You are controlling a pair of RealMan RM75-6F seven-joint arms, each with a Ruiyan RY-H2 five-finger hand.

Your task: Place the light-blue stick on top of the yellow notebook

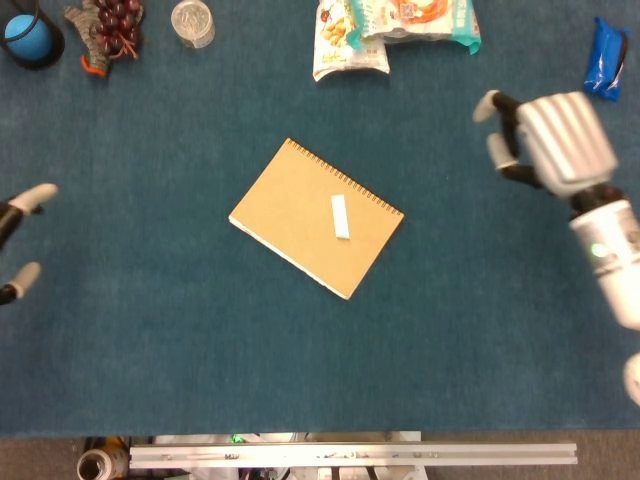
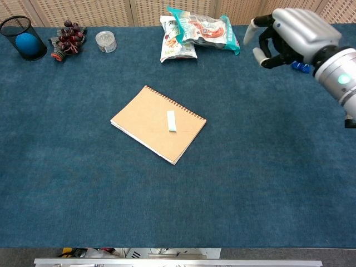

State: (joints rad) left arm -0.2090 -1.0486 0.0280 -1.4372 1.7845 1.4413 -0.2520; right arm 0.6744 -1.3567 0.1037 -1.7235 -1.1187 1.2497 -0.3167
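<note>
The light-blue stick [image 1: 341, 216] [image 2: 171, 120] lies flat on the yellow spiral notebook [image 1: 300, 225] [image 2: 150, 125] in the middle of the blue table. My right hand [image 1: 550, 142] [image 2: 292, 36] hangs empty far to the right of the notebook, its fingers apart. Only the fingertips [image 1: 35, 196] of my left hand [image 1: 18, 240] show at the left edge of the head view, spread and holding nothing. The chest view does not show that hand.
Along the far edge stand a black mesh cup with a blue ball [image 2: 21, 38], a grape bunch [image 2: 68, 38], a small round tin [image 2: 105, 41] and snack bags [image 2: 194, 33]. A blue packet [image 1: 606, 58] lies at the far right, behind my right hand.
</note>
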